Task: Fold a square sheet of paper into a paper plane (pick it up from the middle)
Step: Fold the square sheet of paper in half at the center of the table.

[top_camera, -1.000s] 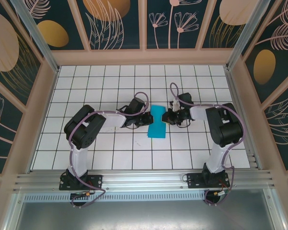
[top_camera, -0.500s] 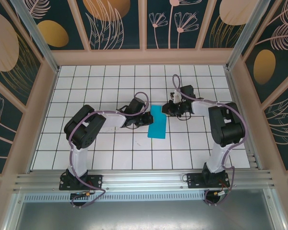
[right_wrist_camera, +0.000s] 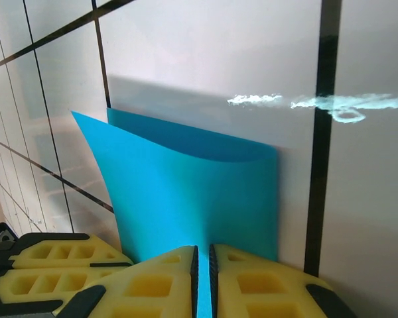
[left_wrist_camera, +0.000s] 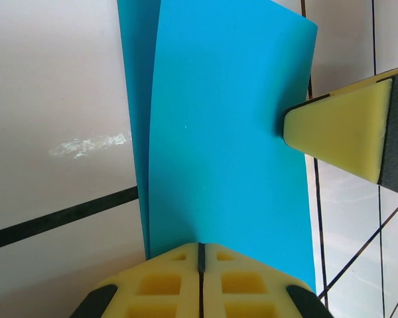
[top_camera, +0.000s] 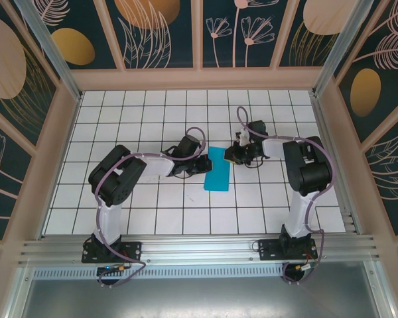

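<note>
A bright cyan-blue sheet of paper [top_camera: 217, 173], folded over on itself into a slanted strip, lies at the middle of a white tiled table [top_camera: 152, 205] between two robot arms. The left gripper [top_camera: 202, 163] touches the strip's left edge. In its wrist view the yellow foam fingers are pressed together on the paper's near edge. The right gripper [top_camera: 231, 156] meets the strip's far right corner. In its wrist view the jaws stand almost together, with a raised, curved flap of the paper showing through the gap between them. A second earlier the right gripper sat lower along the right edge and the sheet's far end looked wider. The left gripper has not moved.
</note>
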Robot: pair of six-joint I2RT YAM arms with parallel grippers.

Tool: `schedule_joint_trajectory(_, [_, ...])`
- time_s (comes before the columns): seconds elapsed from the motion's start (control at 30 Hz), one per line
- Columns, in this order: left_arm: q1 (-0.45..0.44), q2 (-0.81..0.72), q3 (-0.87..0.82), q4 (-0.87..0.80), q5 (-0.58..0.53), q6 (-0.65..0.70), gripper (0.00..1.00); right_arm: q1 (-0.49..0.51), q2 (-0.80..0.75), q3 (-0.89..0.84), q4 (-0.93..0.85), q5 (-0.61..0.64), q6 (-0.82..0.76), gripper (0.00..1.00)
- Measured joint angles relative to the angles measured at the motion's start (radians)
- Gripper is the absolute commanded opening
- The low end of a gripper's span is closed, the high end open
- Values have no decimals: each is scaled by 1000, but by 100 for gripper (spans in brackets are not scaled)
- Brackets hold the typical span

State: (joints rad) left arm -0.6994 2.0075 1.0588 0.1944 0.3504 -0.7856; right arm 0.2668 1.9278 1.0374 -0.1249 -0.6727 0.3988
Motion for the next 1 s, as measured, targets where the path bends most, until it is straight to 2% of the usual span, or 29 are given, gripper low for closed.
schedule_joint_trajectory(0.33, [0,0,-6,11,0,0,9,-10,8,111,-21,40,-1,17])
schedule_joint_trajectory(0.5, [0,0,-6,11,1,4,9,-14,86,140,-22,72,-5,17])
schedule_joint_trajectory(1.0, [0,-2,-12,20,1,7,9,-30,73,174,-66,50,-8,17])
